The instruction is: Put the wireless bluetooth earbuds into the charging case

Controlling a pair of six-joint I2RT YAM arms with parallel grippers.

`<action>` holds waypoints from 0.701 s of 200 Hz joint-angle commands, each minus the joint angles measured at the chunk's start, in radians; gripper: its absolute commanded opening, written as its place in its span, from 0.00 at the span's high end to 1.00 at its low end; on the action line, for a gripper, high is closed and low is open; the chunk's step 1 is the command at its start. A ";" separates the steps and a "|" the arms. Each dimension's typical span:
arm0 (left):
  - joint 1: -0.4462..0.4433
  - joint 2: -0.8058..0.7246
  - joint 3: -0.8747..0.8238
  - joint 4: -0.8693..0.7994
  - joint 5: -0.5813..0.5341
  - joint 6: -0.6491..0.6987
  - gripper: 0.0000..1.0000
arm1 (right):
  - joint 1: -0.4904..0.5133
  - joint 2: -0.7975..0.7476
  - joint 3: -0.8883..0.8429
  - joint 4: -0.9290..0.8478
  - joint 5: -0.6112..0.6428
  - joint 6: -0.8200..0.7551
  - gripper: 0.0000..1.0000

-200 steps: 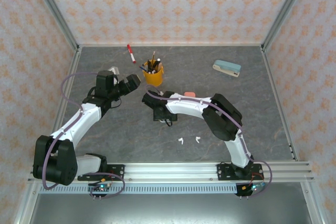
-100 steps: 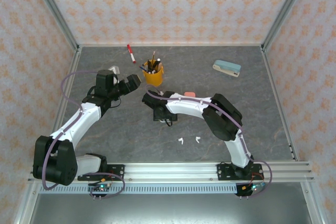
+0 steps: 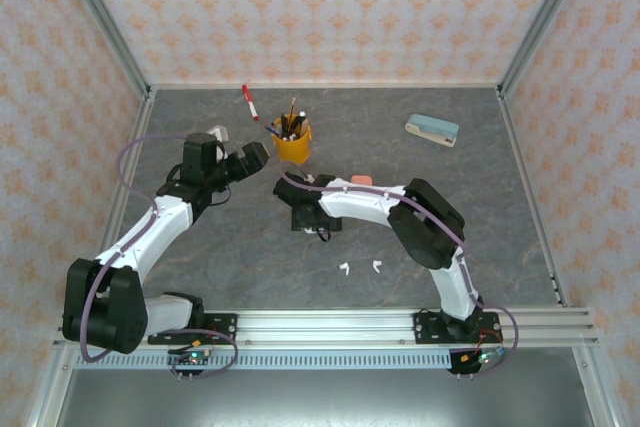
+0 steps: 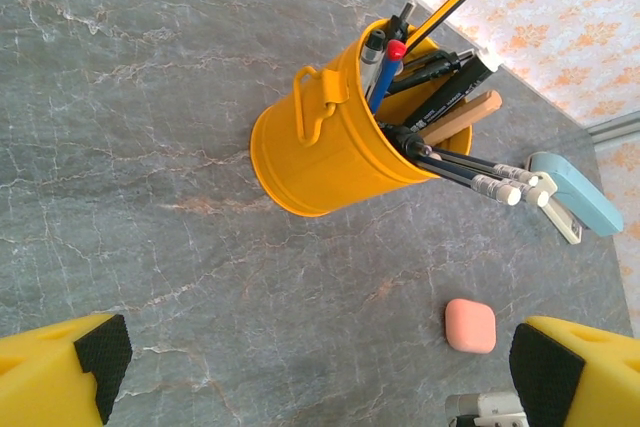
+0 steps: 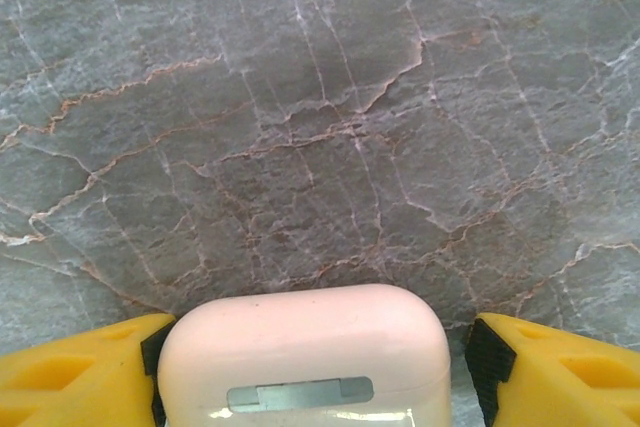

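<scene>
Step in hand: we judge this to be the release of the charging case (image 5: 300, 337) by the right gripper (image 3: 305, 217), leaving it on the surface (image 5: 320, 97) to be opened.
Right fingers (image 5: 80, 377): they stand on either side of the case. One pad touches its side and the other is just clear, with a sliver of surface showing between. We read them as released, not clamped.
Left gripper (image 3: 250, 159): its fingers are wide apart with nothing between them, hovering near the yellow pencil cup (image 4: 330, 147).
Case: pale and pebble-shaped, it looks closed. Its metal hinge plate (image 5: 300, 392) faces the right wrist camera.
Earbuds: two white earbuds (image 3: 343, 268) lie side by side on bare surface nearer the arm bases, well apart from the case and not yet inserted.
Other case: a salmon case (image 4: 470, 325) lies near the cup.
Doing it well: we would lift the fingers straight off, so the touching pad neither drags nor tips the smooth case. We would also check that it sits flat before leaving it.
Next need: the lid must be open before any earbud goes in, probably with one gripper steadying the body.
Risk: a nudge could slide the case or roll it onto its hinge.
</scene>
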 commanded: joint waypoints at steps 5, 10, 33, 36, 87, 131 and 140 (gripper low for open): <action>-0.006 -0.009 0.026 0.005 0.017 0.015 0.00 | -0.010 -0.015 -0.033 -0.036 -0.007 0.014 0.23; -0.006 -0.009 0.025 0.005 0.016 0.015 0.00 | -0.010 -0.015 -0.033 -0.036 -0.007 0.014 0.23; -0.006 -0.009 0.024 0.004 0.017 0.014 0.00 | -0.011 -0.013 -0.030 -0.037 -0.003 0.012 0.23; -0.006 -0.008 0.023 0.005 0.017 0.015 0.00 | -0.011 -0.012 -0.030 -0.038 -0.003 0.011 0.23; -0.008 -0.008 0.019 0.013 0.022 0.015 0.00 | -0.010 0.000 -0.021 -0.040 0.001 0.007 0.23; -0.008 -0.007 0.017 0.018 0.025 0.015 0.00 | -0.011 0.017 -0.009 -0.048 0.009 0.004 0.24; -0.008 -0.008 0.015 0.019 0.025 0.015 0.00 | -0.011 0.019 -0.008 -0.048 0.007 0.004 0.24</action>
